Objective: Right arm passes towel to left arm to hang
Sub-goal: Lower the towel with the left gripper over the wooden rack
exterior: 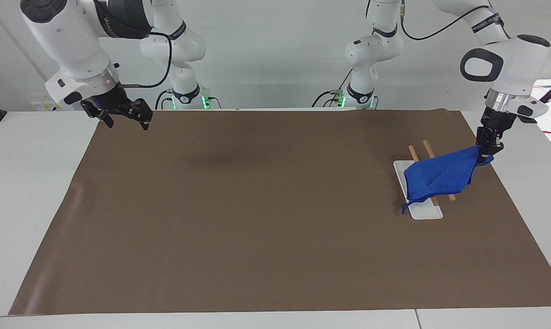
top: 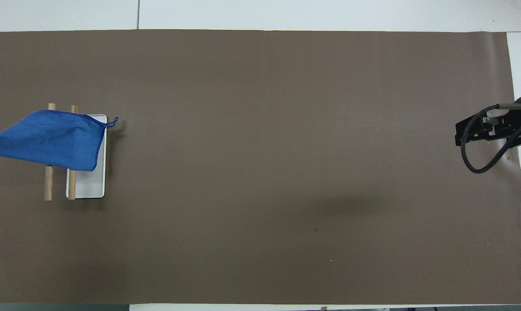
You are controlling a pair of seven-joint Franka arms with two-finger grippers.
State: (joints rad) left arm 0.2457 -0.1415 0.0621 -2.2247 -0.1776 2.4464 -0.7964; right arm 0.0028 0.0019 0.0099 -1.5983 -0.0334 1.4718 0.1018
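Pinched at one corner by the left end effector (exterior: 485, 153), bright blue microfibre towel (exterior: 440, 176) draped across two wooden rack rods (exterior: 428, 151). Right end effector (exterior: 122, 114) spread, waiting. Could slide off if released unevenly.

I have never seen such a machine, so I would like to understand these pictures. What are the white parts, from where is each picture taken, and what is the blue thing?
The white parts are two robot arms at a table, each ending in a black gripper. One picture is taken from across the table, facing the robots; the other looks down from above their own end, so the sides are swapped.

A brown mat covers the table. At the left arm's end stands a small rack: a white base with two wooden rods.

The blue thing is a towel. It lies draped over the rods, and the left gripper, shut, holds one corner of it. The right gripper is open and holds nothing; it waits over the mat's edge at the right arm's end.
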